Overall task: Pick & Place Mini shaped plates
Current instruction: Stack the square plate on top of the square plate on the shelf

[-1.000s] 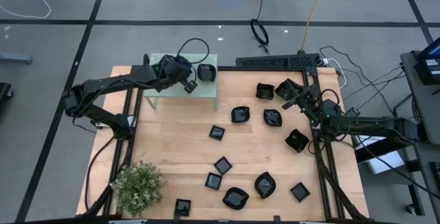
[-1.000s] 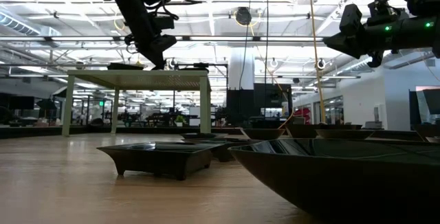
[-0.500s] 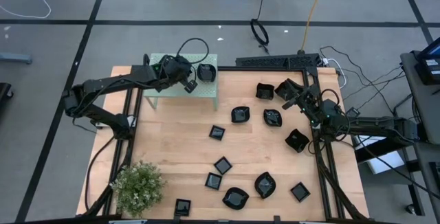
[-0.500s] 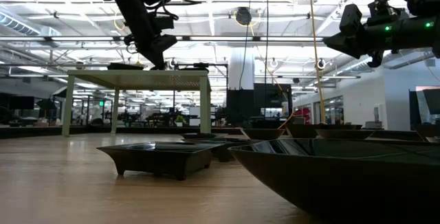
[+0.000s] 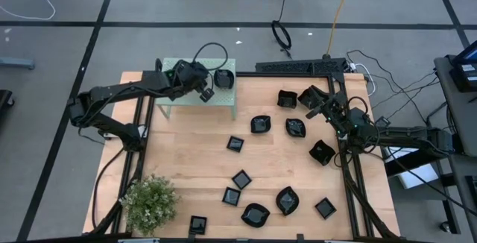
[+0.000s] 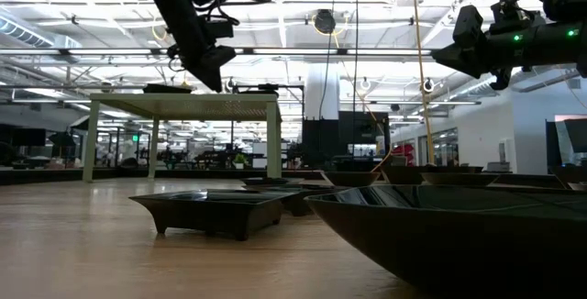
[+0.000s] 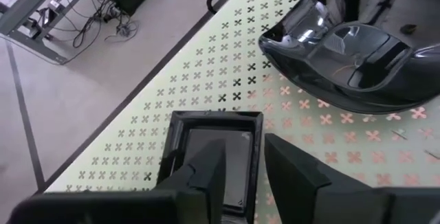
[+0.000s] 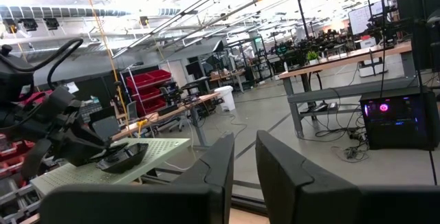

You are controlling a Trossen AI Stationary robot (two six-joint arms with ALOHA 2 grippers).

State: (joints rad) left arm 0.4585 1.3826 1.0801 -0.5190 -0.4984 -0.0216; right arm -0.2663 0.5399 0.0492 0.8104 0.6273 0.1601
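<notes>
Wooden table (image 5: 194, 153) from above: black mini shaped plates (image 5: 241, 178) scattered over it, pale green perforated stand (image 5: 179, 94) at the far left corner, plant (image 5: 150, 200) near the front. Left gripper (image 5: 206, 92) over the stand; only in its wrist view seen released, fingers (image 7: 206, 172) parted astride the rim of a square plate (image 7: 206, 157) lying on the stand, beside a leaf-shaped plate (image 7: 350, 52). Right gripper (image 5: 319, 109) raised above the table's right side, jaws a little apart, nothing between them.
</notes>
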